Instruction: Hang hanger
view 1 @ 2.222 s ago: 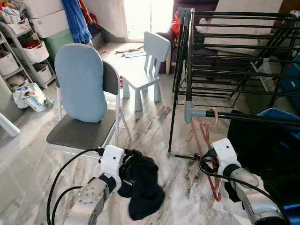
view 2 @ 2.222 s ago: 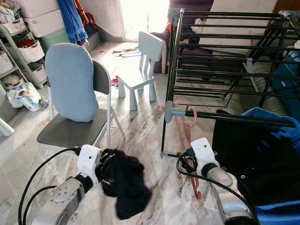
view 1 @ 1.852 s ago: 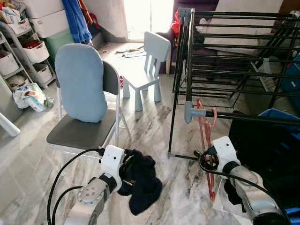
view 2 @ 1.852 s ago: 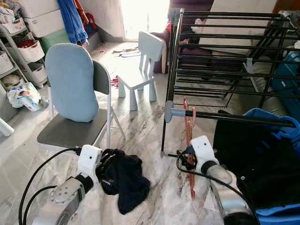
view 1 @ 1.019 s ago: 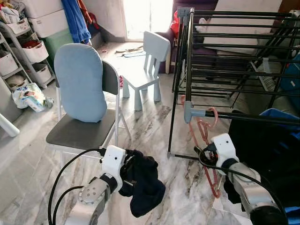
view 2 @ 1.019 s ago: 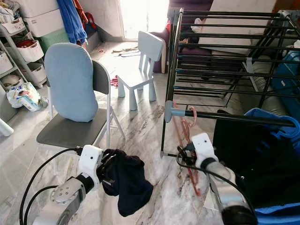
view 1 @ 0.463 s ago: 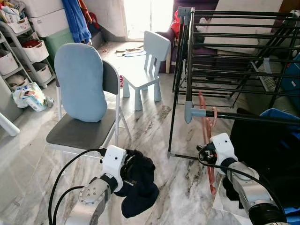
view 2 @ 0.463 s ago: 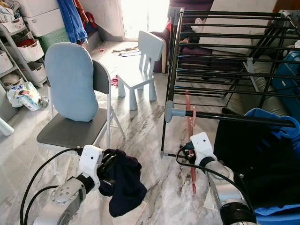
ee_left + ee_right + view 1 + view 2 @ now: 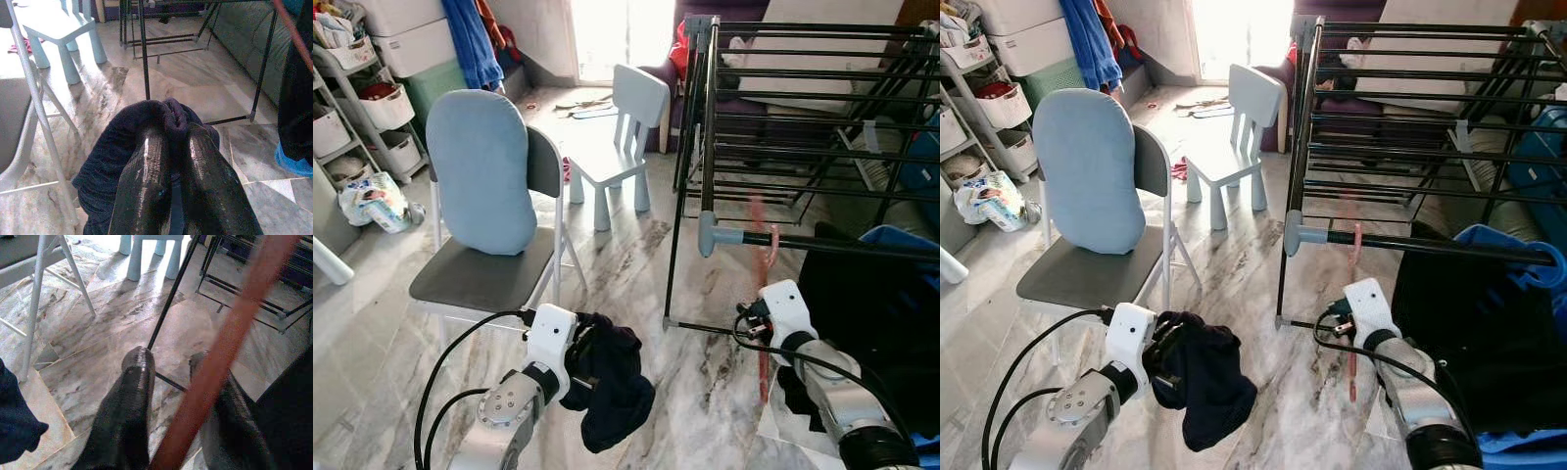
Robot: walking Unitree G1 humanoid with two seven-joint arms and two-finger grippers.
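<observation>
on the marble floor (image 9: 626, 264) before the robot stands a black drying rack (image 9: 783, 98) to the right, with a grey joint at the near corner and a black rail running from it toward the right. the salmon-pink hanger (image 9: 766, 323) hangs edge-on from that near rail just right of the grey joint, blurred, its lower part running down beside the right tool (image 9: 176, 382). from the right wrist camera the hanger (image 9: 230, 342) crosses as a blurred pink bar between the two black fingers (image 9: 129, 411), which stand apart, and whether either finger touches the bar cannot be told. dark clothing (image 9: 1469, 323) lies heaped below the rack's near rail right of the hanger, with a blue item (image 9: 1518, 255) behind it. lower left, the left tool (image 9: 168, 161) has its fingers close together, clamped on a dark navy garment (image 9: 612, 382) that bunches over the fingertips and hangs down above the floor. further left stands a grey folding chair (image 9: 489, 274) with a light blue cushion (image 9: 481, 171) leaning upright against its backrest. beyond it a small pale blue child's chair (image 9: 622, 132) stands near the bright doorway. white shelving with storage baskets (image 9: 372, 108) lines the far left wall, a blue cloth (image 9: 475, 39) hangs above, and a printed plastic bag (image 9: 377, 204) lies on the floor beside the shelves.
</observation>
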